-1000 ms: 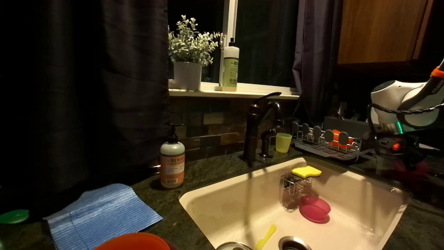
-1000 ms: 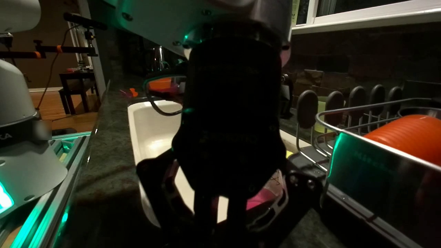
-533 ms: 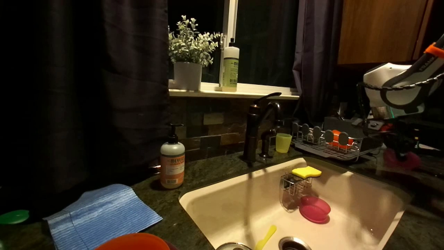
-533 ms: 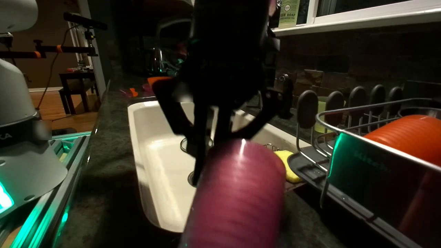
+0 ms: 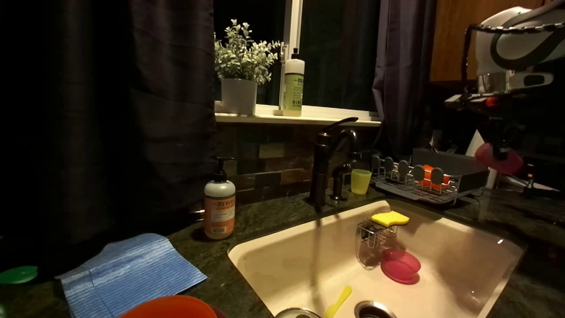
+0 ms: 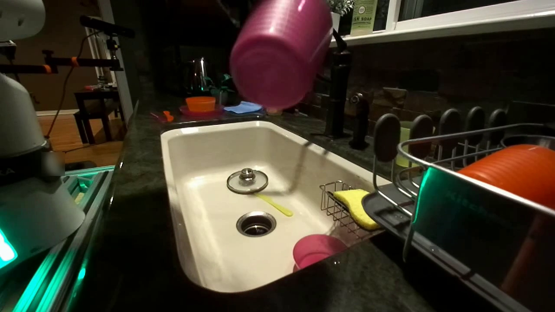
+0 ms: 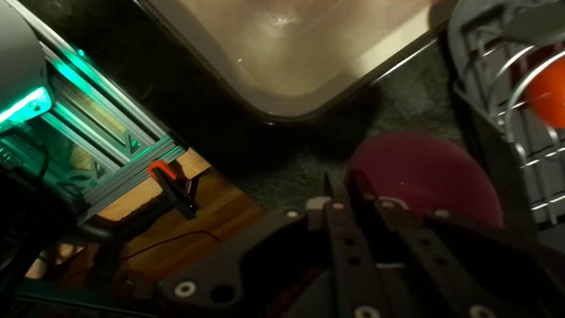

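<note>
A magenta bowl (image 5: 505, 160) hangs in the air with my gripper (image 5: 500, 152) shut on its side wall. In an exterior view the held bowl (image 6: 277, 56) is tilted, its base toward the camera, and the gripper there is out of sight. The wrist view shows the gripper (image 7: 348, 187) with its fingers close together at the edge of the bowl (image 7: 423, 172), above the dark counter between sink and dish rack. A second pink bowl (image 6: 318, 249) lies in the white sink (image 6: 204, 234), with a yellow-green utensil (image 6: 275, 205) and a glass lid (image 6: 247, 181).
A dish rack (image 6: 433, 216) with an orange item (image 6: 516, 173) stands beside the sink. A yellow sponge (image 5: 390, 218) rests on a wire caddy (image 5: 375, 234). The dark faucet (image 5: 324, 168), a green cup (image 5: 360, 181) and a soap bottle (image 5: 219, 207) line the back.
My gripper has risen well above the counter, carrying the magenta bowl with it. In an exterior view the arm has left the middle of the picture, uncovering the sink. The sink's contents have not moved.
</note>
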Controlling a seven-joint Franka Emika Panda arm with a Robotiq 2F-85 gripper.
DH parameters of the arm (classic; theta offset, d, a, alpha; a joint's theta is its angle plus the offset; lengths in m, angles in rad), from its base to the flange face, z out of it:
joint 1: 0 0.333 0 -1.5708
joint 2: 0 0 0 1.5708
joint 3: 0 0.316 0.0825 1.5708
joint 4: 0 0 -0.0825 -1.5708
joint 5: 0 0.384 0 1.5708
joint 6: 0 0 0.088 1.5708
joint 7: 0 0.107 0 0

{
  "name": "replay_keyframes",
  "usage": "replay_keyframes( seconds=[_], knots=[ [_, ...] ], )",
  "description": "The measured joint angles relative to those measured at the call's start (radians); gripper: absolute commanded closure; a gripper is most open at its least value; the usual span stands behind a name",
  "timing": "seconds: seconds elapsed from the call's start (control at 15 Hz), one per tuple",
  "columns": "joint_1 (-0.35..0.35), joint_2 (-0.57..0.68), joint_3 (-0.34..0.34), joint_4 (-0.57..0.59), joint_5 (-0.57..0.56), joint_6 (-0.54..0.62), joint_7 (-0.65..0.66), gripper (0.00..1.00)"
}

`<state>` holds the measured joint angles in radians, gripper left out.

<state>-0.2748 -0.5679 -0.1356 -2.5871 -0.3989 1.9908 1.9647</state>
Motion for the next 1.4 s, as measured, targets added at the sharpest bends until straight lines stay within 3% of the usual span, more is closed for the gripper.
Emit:
replay_keyframes(
  seconds=[0.47, 0.6, 1.07, 1.4],
  knots=[
    [0.041, -0.048, 0.038, 0.086, 0.209, 0.254, -0.049, 0.98],
    [0.062, -0.025, 0.036, 0.113, 0.306, 0.333, -0.09, 0.93],
    [0.075, 0.03, 0.035, 0.154, 0.369, 0.358, -0.135, 0.98],
    [0.148, 0.032, -0.027, 0.222, 0.599, 0.354, -0.428, 0.98]
  ],
)
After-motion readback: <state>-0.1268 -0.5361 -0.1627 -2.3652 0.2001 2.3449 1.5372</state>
